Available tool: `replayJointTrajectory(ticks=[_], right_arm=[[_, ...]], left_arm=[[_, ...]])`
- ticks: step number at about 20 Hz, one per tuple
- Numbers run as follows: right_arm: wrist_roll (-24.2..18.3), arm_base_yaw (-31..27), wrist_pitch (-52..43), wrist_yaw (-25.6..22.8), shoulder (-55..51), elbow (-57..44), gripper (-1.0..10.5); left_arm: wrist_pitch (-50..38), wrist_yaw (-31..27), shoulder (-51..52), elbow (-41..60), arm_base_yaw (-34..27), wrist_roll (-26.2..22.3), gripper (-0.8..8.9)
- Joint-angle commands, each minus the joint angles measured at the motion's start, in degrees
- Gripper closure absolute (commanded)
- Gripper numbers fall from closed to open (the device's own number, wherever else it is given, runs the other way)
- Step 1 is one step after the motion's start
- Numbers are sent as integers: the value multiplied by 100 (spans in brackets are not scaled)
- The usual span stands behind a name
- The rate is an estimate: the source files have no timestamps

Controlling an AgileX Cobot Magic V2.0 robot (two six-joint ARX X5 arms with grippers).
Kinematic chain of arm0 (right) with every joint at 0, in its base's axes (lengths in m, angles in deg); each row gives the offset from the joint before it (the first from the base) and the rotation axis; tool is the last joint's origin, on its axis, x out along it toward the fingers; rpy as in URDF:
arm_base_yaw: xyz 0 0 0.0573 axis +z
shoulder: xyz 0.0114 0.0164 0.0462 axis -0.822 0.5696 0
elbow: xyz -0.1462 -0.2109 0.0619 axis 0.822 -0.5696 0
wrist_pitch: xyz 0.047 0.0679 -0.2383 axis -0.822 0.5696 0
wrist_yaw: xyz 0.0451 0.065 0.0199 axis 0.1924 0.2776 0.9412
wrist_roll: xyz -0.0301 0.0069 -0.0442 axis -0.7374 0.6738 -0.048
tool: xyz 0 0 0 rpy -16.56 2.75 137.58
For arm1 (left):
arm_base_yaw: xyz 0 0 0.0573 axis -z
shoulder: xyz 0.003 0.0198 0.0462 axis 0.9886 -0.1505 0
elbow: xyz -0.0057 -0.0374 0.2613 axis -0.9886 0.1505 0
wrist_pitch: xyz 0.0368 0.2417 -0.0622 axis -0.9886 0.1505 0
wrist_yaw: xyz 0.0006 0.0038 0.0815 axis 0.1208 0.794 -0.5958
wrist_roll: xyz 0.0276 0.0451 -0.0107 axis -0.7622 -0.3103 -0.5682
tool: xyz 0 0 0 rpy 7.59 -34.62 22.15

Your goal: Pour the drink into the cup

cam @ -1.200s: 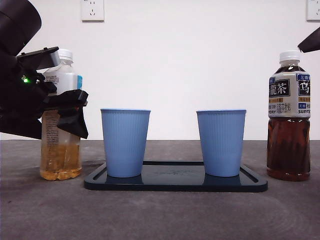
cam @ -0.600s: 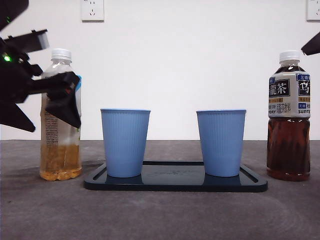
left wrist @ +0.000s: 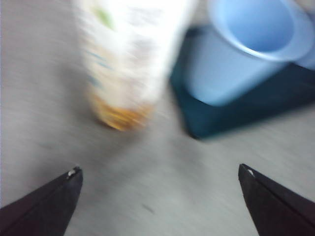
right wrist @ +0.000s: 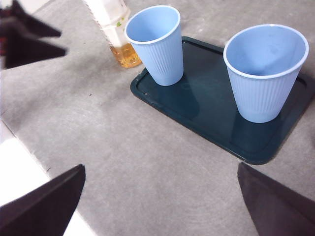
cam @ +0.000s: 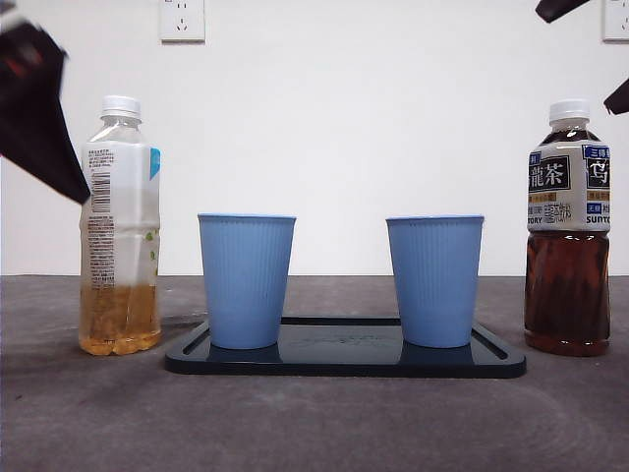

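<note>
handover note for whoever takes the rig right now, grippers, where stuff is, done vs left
Left gripper: open, holding nothing, near the pale tea bottle.
Right gripper: open, empty, above the table.
Pale tea bottle stands upright and capped left of the tray; dark tea bottle upright and capped on the right.
Two blue cups stand upright on the tray.
Done: nothing visibly poured.
Left: grasp a bottle, uncap, pour.

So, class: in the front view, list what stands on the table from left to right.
Pale drink bottle → left blue cup → right blue cup → dark tea bottle. Both cups stand on the dark tray.
</note>
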State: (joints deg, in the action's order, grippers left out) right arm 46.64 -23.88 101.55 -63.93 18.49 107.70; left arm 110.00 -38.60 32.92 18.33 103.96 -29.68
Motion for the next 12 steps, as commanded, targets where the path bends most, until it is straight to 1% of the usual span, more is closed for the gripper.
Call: replayJointTrajectory(ticks=[1, 3, 4, 6, 7, 8, 10, 11, 12], right_arm=[[101, 35, -59, -17, 120, 92, 453], [140, 35, -59, -17, 197, 92, 453], [168, 35, -59, -17, 234, 92, 453], [262, 35, -59, -24, 291, 92, 455], [280, 35, -57, -37, 315, 92, 490], [280, 35, -61, -44, 345, 92, 550], [275, 35, -63, -42, 348, 92, 748], [262, 35, -66, -42, 345, 92, 879], [240, 35, -66, -46, 345, 92, 944]], left_arm=[[245, 750, 299, -87, 35, 17, 314], [435, 1379, 599, -87, 35, 79, 317], [503, 1587, 745, -87, 35, 83, 318], [579, 1663, 1012, -87, 35, 107, 331], [612, 1663, 1126, -87, 35, 160, 385], [629, 1663, 1226, -87, 35, 201, 471], [616, 1663, 1388, -87, 33, 203, 698], [610, 1663, 1445, -87, 33, 203, 816], [614, 1661, 1473, -87, 33, 201, 804]])
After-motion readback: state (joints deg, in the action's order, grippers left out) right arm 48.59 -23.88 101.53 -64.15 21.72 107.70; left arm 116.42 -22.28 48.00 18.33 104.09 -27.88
